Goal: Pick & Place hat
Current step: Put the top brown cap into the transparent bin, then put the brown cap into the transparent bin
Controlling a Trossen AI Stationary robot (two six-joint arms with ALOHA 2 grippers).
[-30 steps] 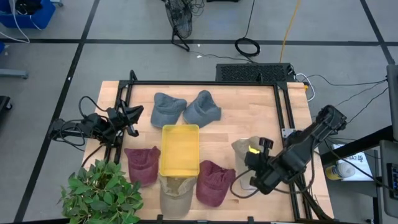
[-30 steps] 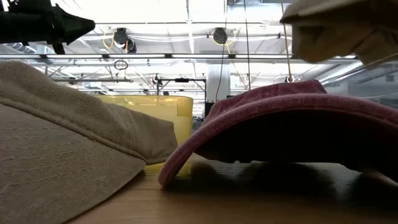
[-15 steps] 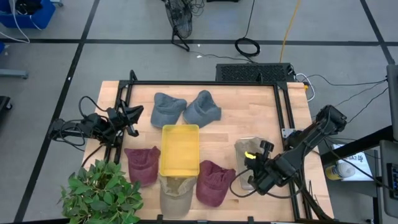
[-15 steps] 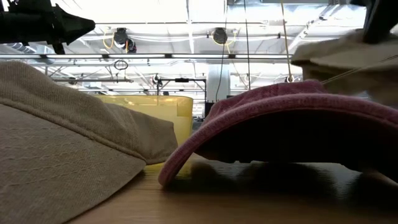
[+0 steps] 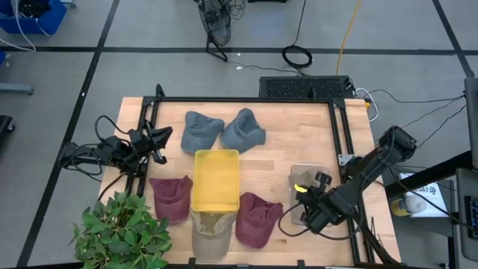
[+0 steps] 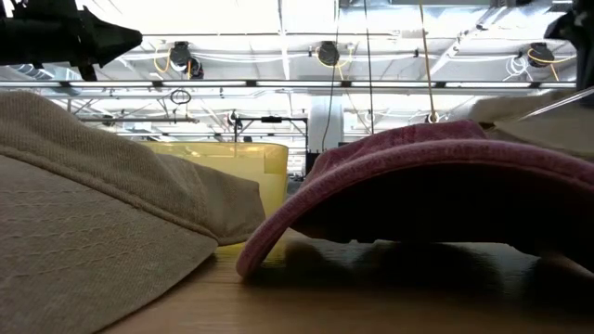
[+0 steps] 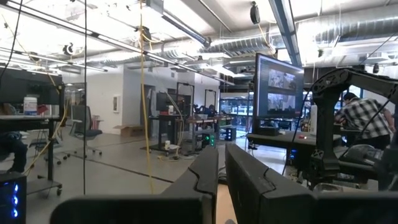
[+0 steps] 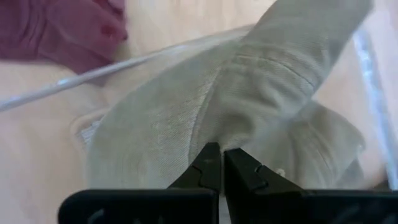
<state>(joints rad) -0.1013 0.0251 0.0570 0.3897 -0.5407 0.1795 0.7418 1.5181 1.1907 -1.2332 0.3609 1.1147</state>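
Beige hat (image 8: pixel 249 118) is pinched in the clenched right gripper (image 8: pixel 217 163) near the table's right edge; carrying toward yellow bin (image 5: pixel 216 179) is judged next; left gripper (image 7: pixel 221 180), clenched and empty, is parked at left.

Both my arms are showing dark, jointed links | right arm (image 5: pixel 366 175) is carrying a small yellow-green mark near its wrist | left arm (image 5: pixel 112 149) is trailing black cables | fingers (image 8: pixel 202 171) are looking black, blocky, notched along their inner edges
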